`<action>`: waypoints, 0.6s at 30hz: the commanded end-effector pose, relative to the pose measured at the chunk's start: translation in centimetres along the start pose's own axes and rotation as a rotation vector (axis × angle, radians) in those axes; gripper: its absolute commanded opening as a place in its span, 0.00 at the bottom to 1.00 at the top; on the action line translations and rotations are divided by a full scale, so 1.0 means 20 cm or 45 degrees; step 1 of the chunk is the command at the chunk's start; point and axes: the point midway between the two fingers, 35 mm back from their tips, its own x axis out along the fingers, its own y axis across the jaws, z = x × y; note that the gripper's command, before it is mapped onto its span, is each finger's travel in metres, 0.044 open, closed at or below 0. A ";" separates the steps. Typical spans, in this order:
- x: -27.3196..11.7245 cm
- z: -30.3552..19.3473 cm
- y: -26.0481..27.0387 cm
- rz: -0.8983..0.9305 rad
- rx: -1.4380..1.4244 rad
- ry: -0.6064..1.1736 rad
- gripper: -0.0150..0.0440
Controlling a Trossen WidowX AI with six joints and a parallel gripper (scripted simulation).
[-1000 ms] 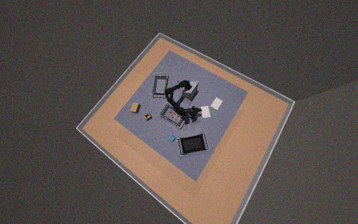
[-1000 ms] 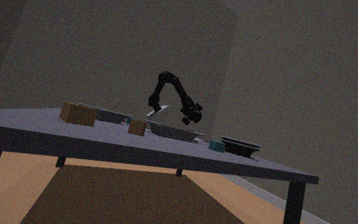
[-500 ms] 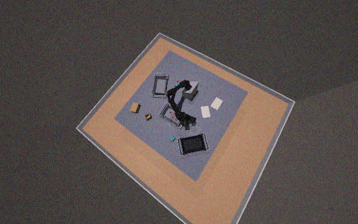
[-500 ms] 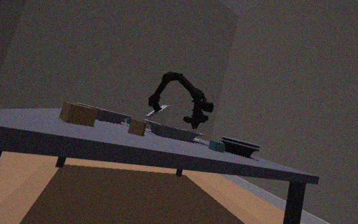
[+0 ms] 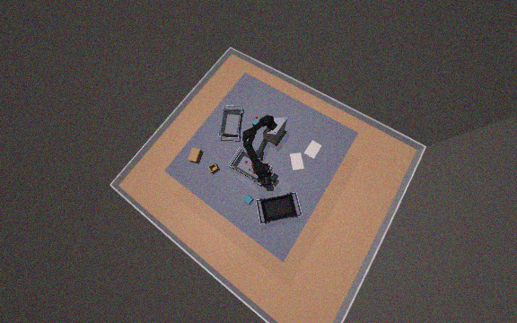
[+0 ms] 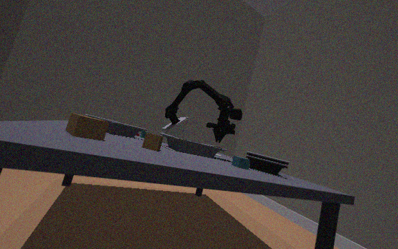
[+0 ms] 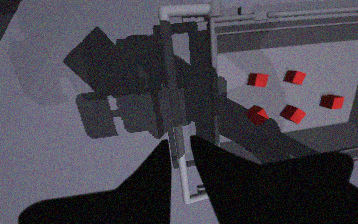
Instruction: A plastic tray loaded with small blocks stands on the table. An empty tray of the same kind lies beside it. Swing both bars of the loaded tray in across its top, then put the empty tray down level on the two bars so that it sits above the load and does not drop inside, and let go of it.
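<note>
The loaded grey tray stands mid-table with several red blocks on its floor. Its near wire bar lies swung out beyond the end wall. The other bar, at the far end, is hard to make out. A black empty tray stands to one side, with bars at its ends. A grey empty tray stands on the other side. My gripper points down above the near bar, nearly shut with a narrow gap, holding nothing.
A teal block lies near the black tray. An orange block and a small brown box stand off the loaded tray's far end. Two white sheets lie across from them.
</note>
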 end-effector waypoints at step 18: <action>0.17 0.00 -0.07 -0.013 -0.003 0.000 0.39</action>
